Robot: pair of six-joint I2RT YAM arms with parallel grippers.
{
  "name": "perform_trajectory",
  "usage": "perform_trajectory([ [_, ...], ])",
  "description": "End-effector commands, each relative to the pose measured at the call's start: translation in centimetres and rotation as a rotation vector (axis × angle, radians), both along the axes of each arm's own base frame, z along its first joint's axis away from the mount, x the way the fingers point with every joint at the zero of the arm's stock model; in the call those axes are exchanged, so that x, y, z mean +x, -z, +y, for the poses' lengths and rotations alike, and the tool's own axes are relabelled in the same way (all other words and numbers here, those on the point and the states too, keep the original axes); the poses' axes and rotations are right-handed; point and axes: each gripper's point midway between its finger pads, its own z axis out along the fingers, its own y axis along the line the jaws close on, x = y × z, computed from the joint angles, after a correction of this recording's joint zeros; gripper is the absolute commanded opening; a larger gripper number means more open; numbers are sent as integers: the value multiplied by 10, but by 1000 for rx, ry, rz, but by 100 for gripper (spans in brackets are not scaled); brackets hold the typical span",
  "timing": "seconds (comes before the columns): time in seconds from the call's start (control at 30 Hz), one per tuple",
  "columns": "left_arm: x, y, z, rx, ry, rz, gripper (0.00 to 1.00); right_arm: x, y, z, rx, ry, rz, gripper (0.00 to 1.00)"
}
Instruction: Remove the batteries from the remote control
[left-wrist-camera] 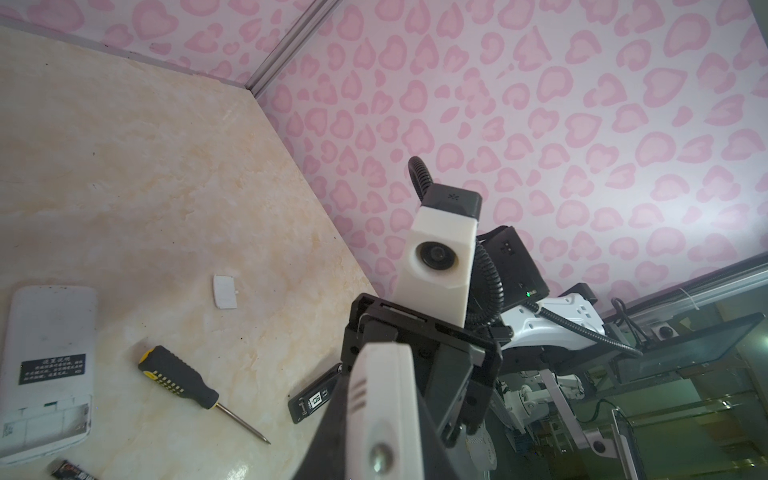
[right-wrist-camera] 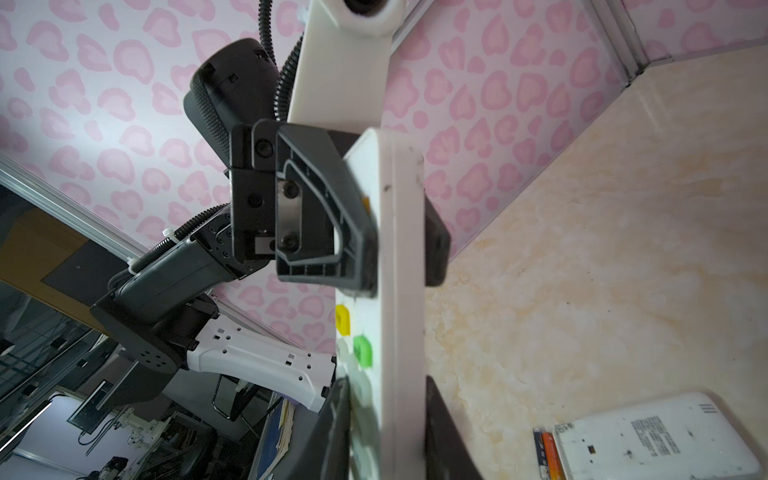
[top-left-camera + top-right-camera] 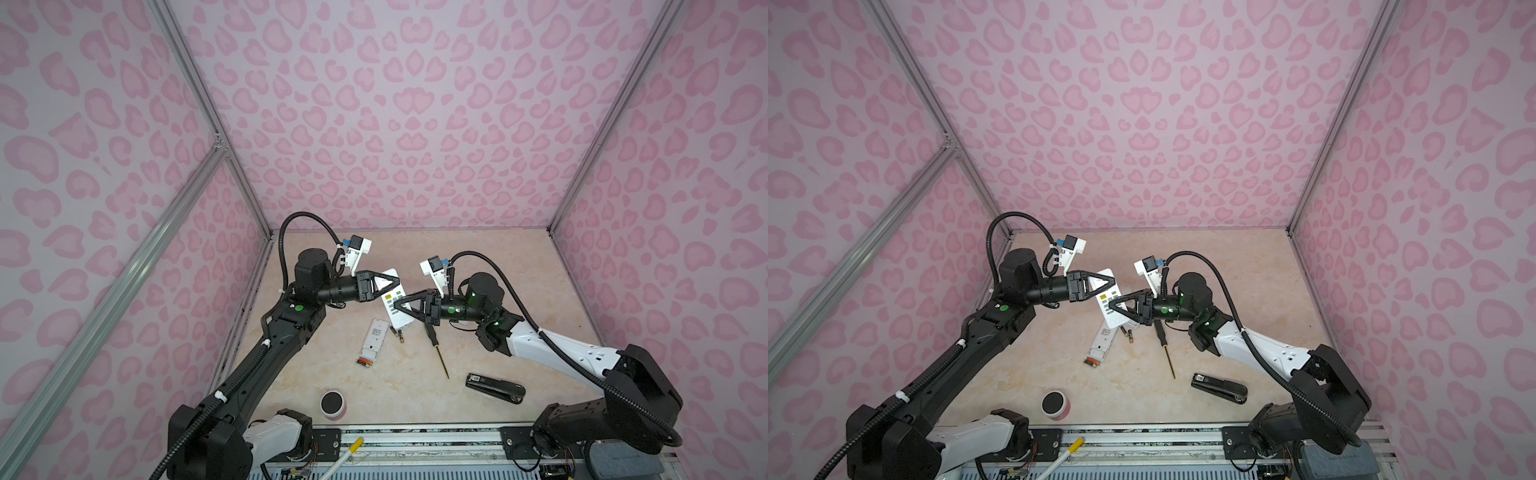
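Observation:
A white remote control [image 3: 394,300] [image 3: 1111,302] with coloured buttons is held above the table, button face up. My left gripper [image 3: 394,284] [image 1: 376,415] is shut on its far end. Nearer its middle, my right gripper [image 3: 397,304] [image 2: 386,419] is closing on it, one finger at each face. Both wrist views show the remote edge-on between the fingers. Its underside is hidden. Two batteries [image 3: 397,333] [image 3: 1126,333] [image 2: 546,455] lie side by side on the table beneath, beside a second white remote [image 3: 372,340] [image 1: 45,365] lying face down.
A black-handled screwdriver [image 3: 435,348] [image 1: 183,378] lies under my right gripper. A black stapler [image 3: 494,386] sits at the front right, and a pink cup with a black top [image 3: 332,403] near the front edge. A small white cover [image 1: 225,291] lies on the table [image 3: 478,270].

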Motion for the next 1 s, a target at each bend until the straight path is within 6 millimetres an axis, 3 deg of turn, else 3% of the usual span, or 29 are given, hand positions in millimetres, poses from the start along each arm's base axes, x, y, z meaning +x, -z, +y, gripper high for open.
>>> perform_trajectory([
  [0.0,17,-12,5,-3,-85,-85,14,-15,6,4,-12,-79,-6,17],
  [0.1,18,-8,5,1,-93,-72,25,-15,0,2,-11,-61,-21,11],
  [0.2,20,-3,6,6,-102,-55,44,-9,6,-2,-82,-8,-32,7],
  [0.33,19,0,9,19,-119,-43,60,3,22,-13,-241,85,-80,3],
  [0.43,23,6,20,41,-175,-30,66,10,28,-22,-328,143,-114,2],
  [0.5,34,22,40,96,-275,38,67,15,32,-30,-394,197,-153,1],
  [0.63,52,56,90,224,-482,196,66,27,57,-49,-693,350,-315,0],
  [0.83,53,77,113,249,-650,368,62,39,78,-58,-1016,426,-515,1],
  [0.97,50,90,113,187,-694,489,62,41,84,-51,-1147,453,-663,2],
])
